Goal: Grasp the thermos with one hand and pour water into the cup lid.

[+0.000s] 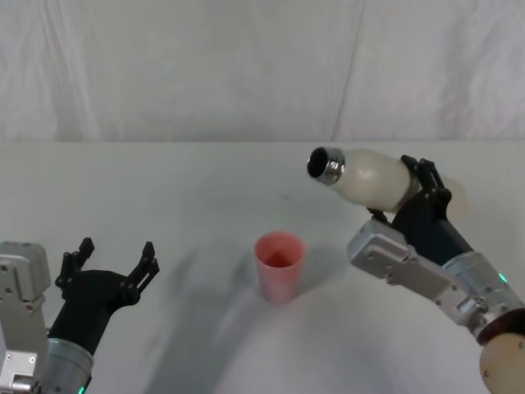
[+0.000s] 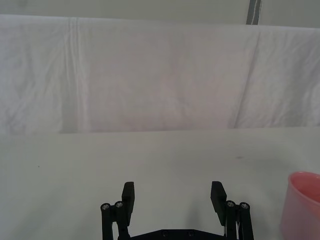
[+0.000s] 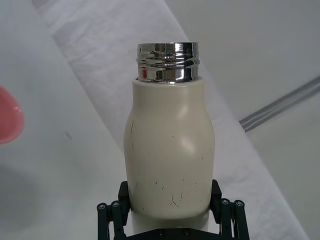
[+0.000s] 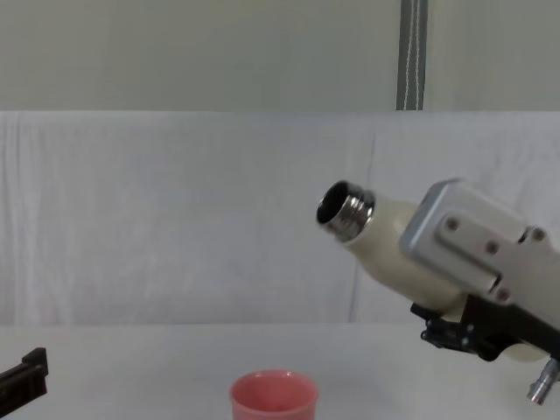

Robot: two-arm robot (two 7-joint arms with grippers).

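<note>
My right gripper (image 1: 420, 190) is shut on the thermos (image 1: 367, 177), a cream-white bottle with a shiny open steel neck (image 1: 326, 165). The bottle is held in the air, tipped almost level, its neck pointing left and slightly up in the chest view, thermos (image 4: 394, 241). In the right wrist view the thermos (image 3: 169, 150) sits between the black fingers (image 3: 112, 220). The pink cup lid (image 1: 280, 266) stands upright on the table, below and left of the neck, cup lid (image 4: 273, 398). No water is seen leaving the neck. My left gripper (image 1: 115, 260) rests open at the near left, left gripper (image 2: 174, 197).
A white table (image 1: 180, 197) spreads in front of me, backed by a white cloth wall (image 1: 246, 66). A grey post (image 4: 412, 54) rises behind the cloth. The pink cup (image 2: 302, 205) is to the right of my left gripper.
</note>
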